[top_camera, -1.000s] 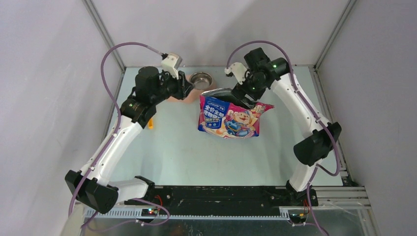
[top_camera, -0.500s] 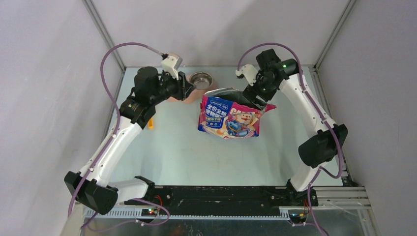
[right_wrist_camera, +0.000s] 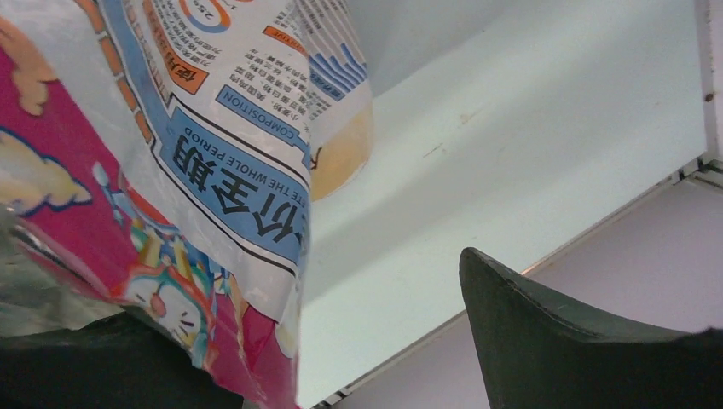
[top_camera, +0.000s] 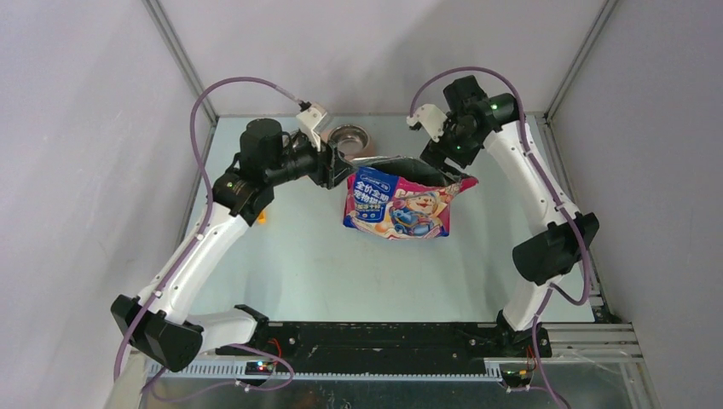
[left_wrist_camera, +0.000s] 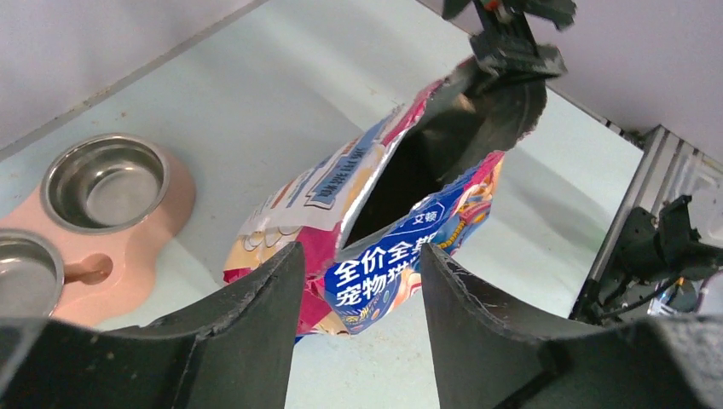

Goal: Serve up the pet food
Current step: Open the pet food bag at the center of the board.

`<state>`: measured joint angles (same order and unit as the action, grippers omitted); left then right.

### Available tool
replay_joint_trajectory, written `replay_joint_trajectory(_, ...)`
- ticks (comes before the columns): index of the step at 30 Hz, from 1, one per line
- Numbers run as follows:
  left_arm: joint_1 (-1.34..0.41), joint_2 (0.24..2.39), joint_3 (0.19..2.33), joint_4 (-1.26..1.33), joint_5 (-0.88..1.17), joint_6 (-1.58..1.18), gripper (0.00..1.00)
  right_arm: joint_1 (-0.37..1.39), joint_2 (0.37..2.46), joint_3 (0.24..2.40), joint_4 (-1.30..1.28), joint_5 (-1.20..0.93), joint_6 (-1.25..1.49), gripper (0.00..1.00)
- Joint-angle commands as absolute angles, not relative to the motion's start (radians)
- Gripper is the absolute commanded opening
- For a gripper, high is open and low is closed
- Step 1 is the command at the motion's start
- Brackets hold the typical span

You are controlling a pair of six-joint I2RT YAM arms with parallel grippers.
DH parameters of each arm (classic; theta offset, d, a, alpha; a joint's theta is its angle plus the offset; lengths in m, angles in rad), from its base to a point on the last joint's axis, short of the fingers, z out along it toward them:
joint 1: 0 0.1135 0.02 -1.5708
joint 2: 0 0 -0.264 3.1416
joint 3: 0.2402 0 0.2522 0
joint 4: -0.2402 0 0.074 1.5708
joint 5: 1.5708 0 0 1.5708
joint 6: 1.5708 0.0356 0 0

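Note:
The glossy blue, pink and white cat food bag [top_camera: 396, 204] stands mid-table with its torn mouth [left_wrist_camera: 409, 170] gaping; the inside is dark and no kibble shows. My left gripper [top_camera: 341, 170] is open at the bag's left top corner, which sits between its fingers [left_wrist_camera: 360, 251] untouched. My right gripper [top_camera: 443, 166] is open at the bag's far right lip. Its left finger is hidden under the bag's edge [right_wrist_camera: 213, 170], which drapes over it and is held raised. Its right finger [right_wrist_camera: 554, 341] stands well apart.
The pink twin-bowl feeder [top_camera: 317, 170] with steel bowls [top_camera: 345, 138] stands at the back, left of the bag; it also shows in the left wrist view [left_wrist_camera: 170, 204]. A small yellow-orange piece of the scoop [top_camera: 262, 215] shows beside the left arm. Frame posts and walls ring the table.
My left gripper has swung right from the feeder to the bag's left corner. My right gripper has moved right and back, pulling the bag's lip wider.

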<state>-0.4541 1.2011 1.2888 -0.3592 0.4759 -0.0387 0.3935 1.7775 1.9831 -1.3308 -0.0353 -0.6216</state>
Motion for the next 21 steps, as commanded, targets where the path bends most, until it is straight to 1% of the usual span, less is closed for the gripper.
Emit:
replay_joint_trajectory(1, -0.473, 1.185, 1.329, -0.375, 0.522, 0.021, 0.59, 0.332, 1.823, 2.117, -1.422, 0.034, -0.681, 0.83)
replay_joint_trajectory(6, -0.485, 1.2, 1.344, -0.39, 0.527, 0.031, 0.6, 0.273, 1.822, 2.143, -1.504, 0.017, -0.759, 0.83)
replay_joint_trajectory(11, -0.489, 1.196, 1.347, -0.396, 0.527, 0.034, 0.6, 0.258, 1.799, 2.053, -1.518, 0.016, -0.797, 0.84)
replay_joint_trajectory(15, -0.49, 1.195, 1.353, -0.404, 0.54, 0.038, 0.61, 0.28, 1.779, 1.966, -1.516, 0.012, -0.805, 0.83)
replay_joint_trajectory(18, -0.498, 1.199, 1.366, -0.422, 0.575, 0.057, 0.66, 0.311, 1.754, 1.915, -1.476, -0.028, -0.804, 0.83)
replay_joint_trajectory(21, -0.515, 1.209, 1.386, -0.463, 0.612, 0.102, 0.75, 0.326, 1.742, 1.951, -1.468, -0.093, -0.78, 0.82)
